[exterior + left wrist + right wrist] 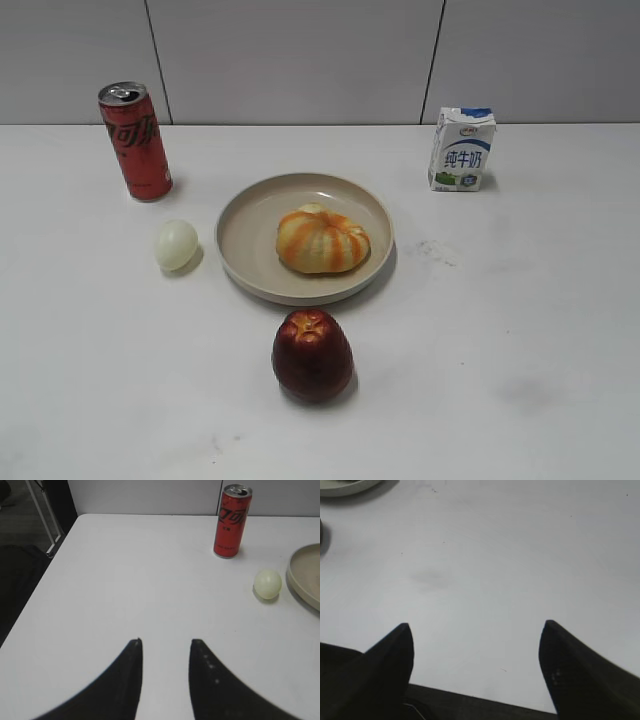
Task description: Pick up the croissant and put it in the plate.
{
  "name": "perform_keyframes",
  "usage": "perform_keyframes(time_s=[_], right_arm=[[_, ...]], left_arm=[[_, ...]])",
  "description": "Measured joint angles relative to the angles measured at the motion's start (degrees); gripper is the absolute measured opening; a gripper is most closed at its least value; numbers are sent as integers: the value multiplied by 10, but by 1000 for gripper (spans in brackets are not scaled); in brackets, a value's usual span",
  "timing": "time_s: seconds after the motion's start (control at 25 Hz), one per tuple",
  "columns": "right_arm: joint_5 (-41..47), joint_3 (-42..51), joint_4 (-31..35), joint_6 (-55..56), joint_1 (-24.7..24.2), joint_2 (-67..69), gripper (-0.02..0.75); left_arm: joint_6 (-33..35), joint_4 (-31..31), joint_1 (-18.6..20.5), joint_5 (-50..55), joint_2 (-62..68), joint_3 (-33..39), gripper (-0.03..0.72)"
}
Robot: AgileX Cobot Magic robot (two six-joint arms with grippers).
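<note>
Croissant (322,241) lies inside plate (305,238), right of centre, on its floor. Egg (176,244) just left of plate, not touching. Can (135,141) upright, beyond plate to left. Milk carton (462,149) upright, beyond plate to right. Apple (312,355) near plate's front rim. Left gripper (165,642) empty, jaws slightly apart, well left of plate. Right gripper (476,626) empty, jaws wide apart, over bare table (520,555).

The left gripper (166,642) hangs with fingers narrowly parted, while the right gripper (476,626) is spread wide, both holding nothing.
</note>
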Motion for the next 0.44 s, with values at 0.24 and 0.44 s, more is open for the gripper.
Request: perform_keyframes(time_s=[0.24,0.44], right_arm=[[1,0,0,0,-27,-79,591],[1,0,0,0,-27,-84,587]], left_arm=[[0,0,0,0,0,0,231],[0,0,0,0,0,0,231]])
